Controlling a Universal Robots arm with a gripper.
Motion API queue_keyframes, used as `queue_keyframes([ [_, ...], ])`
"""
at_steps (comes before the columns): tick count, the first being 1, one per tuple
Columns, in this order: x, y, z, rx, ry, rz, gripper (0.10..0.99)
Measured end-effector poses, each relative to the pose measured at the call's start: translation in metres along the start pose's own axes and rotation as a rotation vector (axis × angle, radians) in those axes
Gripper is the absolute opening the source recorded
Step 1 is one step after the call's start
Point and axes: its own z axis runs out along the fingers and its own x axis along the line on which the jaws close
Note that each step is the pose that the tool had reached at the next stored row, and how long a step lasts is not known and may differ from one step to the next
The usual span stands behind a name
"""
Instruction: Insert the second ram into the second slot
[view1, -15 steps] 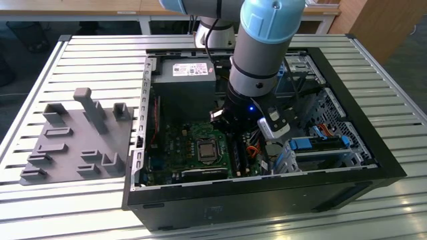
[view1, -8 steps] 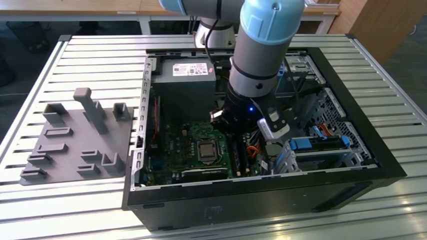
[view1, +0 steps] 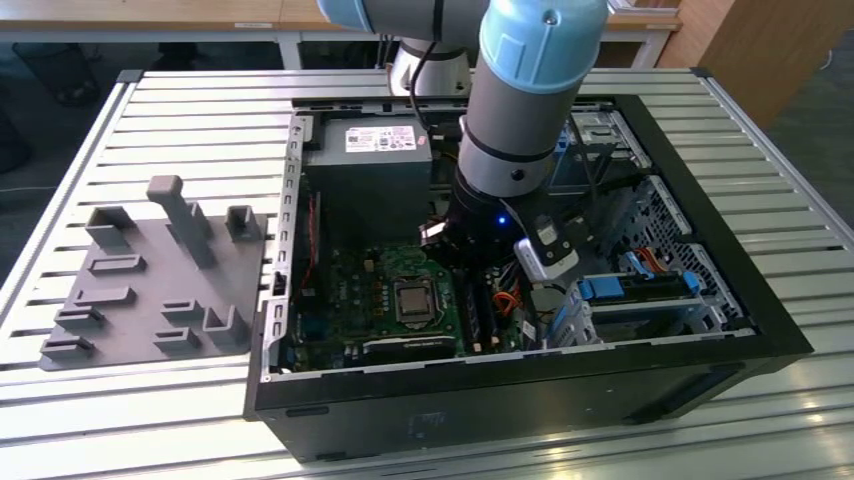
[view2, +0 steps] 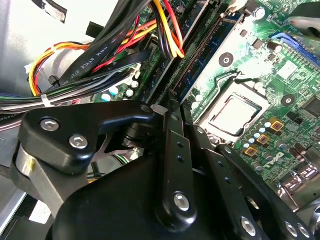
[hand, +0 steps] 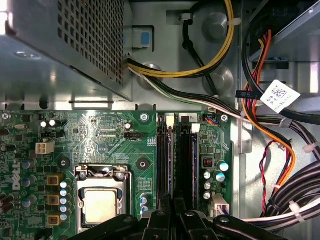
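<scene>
The arm (view1: 521, 120) is reaching down into the open computer case (view1: 747, 300) on the slatted bench (view1: 187, 110). The pincer (hand: 172, 220) is hanging over the memory slots, toward the exterior view's right of the processor socket (hand: 102, 200). Its fingers are lying close together and appear to be clenching the near end of the second ram (hand: 171, 165).

The main risk is the stick sitting crooked. If it is tilting along its length or standing off the slot's line, pressing down would likely be jamming one end and straining the motherboard (hand: 110, 135). The white end latch (hand: 169, 119) could also be blocking the far end if it is not fully open. The cable bundle (hand: 260, 125) is running just beside the slots and could be snagging the pincer.

The second ram is showing as a thin, long, dark strip with a bluish edge. It is standing on edge in line with the slots; whether it is seated cannot be told.
</scene>
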Motion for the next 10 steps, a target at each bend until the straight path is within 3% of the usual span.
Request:
queue_keyframes([
  [6,0.0,0.0,0.0002,0.0,-0.0001,0.0,0.145],
  [7,0.0,0.0,0.0002,0.0,0.0,0.0,0.208],
  [10,0.0,0.0,0.0,0.0,0.0,0.0,0.208],
])
